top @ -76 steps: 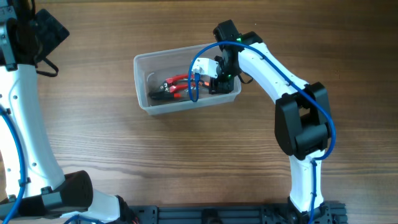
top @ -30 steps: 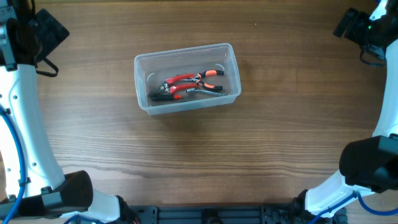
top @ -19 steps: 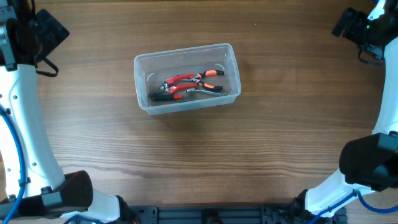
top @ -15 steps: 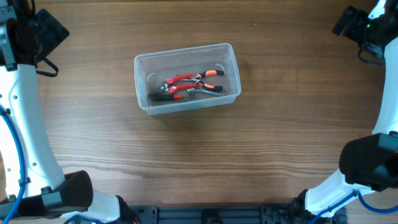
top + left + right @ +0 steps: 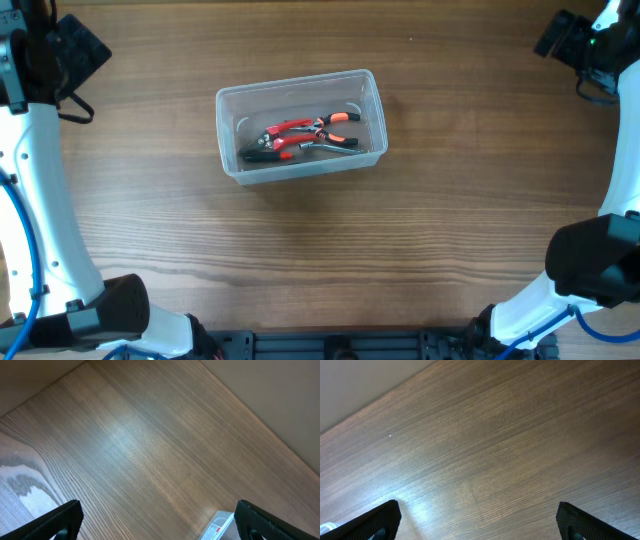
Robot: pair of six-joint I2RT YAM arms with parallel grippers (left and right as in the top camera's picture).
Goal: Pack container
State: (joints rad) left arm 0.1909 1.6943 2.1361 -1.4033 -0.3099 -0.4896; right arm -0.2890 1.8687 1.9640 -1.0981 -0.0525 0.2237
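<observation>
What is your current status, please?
Left gripper open, empty. Right gripper open, empty. Container holds red-handled pliers. Nothing in the way.

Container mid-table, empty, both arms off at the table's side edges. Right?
Not empty. The overhead view shows the container holding red-handled pliers and orange-handled pliers. The rest holds.

The container (image 5: pixel 300 172), a clear rectangular tub with rounded corners, is set upright and open-topped on the table (image 5: pixel 300 260), slightly skewed. Red- and orange-handled pliers (image 5: pixel 290 128) are laid inside.
</observation>
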